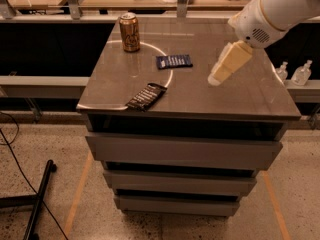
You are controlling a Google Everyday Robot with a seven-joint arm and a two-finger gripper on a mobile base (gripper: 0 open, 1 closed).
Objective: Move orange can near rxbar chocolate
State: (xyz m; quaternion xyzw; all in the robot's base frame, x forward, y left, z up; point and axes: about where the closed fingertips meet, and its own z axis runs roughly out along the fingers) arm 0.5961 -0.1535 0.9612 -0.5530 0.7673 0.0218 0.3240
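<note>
Your cream hand (215,79) hangs open and empty over the right side of the grey desk (240,96). The upright orange-gold can (129,32) sits back-left, well apart from the flat black bar wrapper (146,96) up front.

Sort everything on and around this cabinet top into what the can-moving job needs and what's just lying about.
Job:
orange can, back left corner
rxbar chocolate, front left edge
hand, above the right side of the cabinet top

Lying about:
blue bar wrapper, mid-top
clear bottles, beyond the right edge
</note>
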